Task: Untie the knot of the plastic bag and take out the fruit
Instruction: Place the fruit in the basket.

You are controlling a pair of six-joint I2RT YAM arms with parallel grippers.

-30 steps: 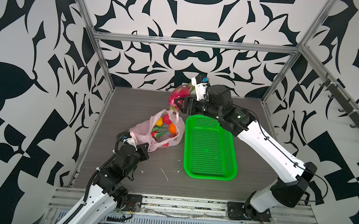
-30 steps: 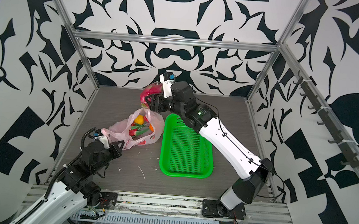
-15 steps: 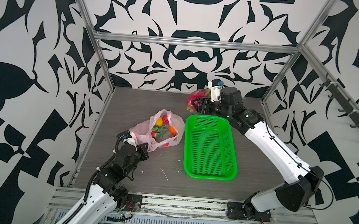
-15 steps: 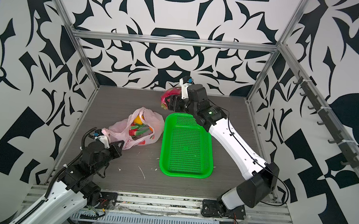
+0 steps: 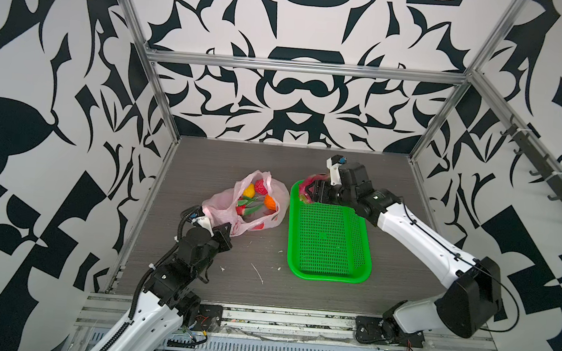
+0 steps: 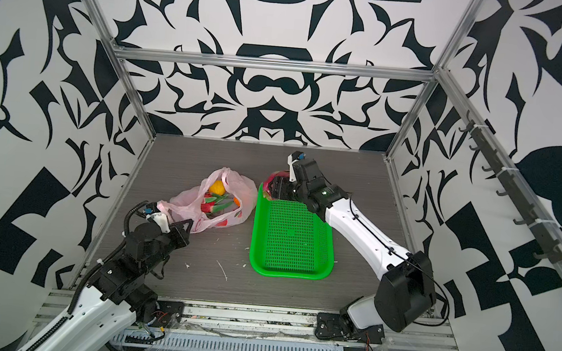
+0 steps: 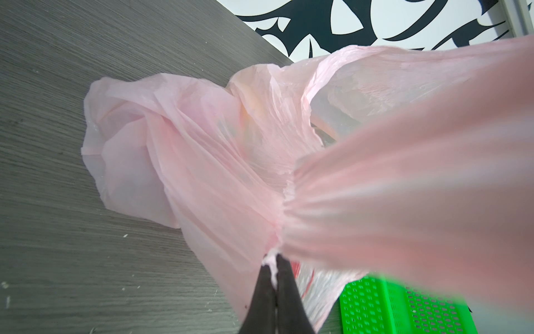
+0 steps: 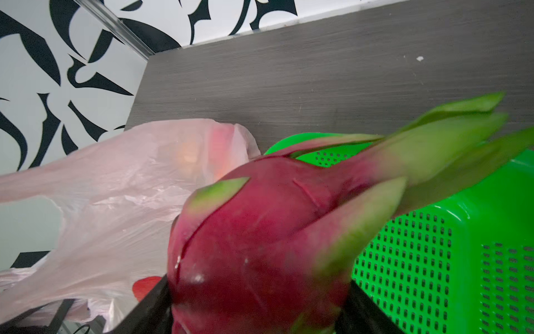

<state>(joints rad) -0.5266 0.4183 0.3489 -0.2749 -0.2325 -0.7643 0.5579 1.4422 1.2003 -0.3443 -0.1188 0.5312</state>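
Note:
The pink plastic bag [image 5: 221, 209] lies on the grey table with its mouth gaping; the knot is out of view. Inside show a yellow ball [image 5: 249, 190], a bumpy red ball [image 5: 261, 187], an orange ball [image 5: 270, 201] and a dragon fruit [image 5: 247, 209]. My left gripper [image 7: 273, 261] is shut on a gathered pinch of the bag [image 7: 202, 162] at its near edge. My right gripper [image 5: 308, 190] is shut on a second magenta dragon fruit [image 8: 260, 231], low over the far left corner of the green basket [image 5: 329, 278].
The green perforated basket [image 6: 288, 272] stands right of the bag, nothing lying on its floor. Small white scraps [image 5: 259, 273] dot the table in front. Patterned walls and metal posts close in the left, back and right sides.
My right arm has carried the dragon fruit from behind the bag to the right and down to the basket's far left corner. The left arm and bag have stayed put.

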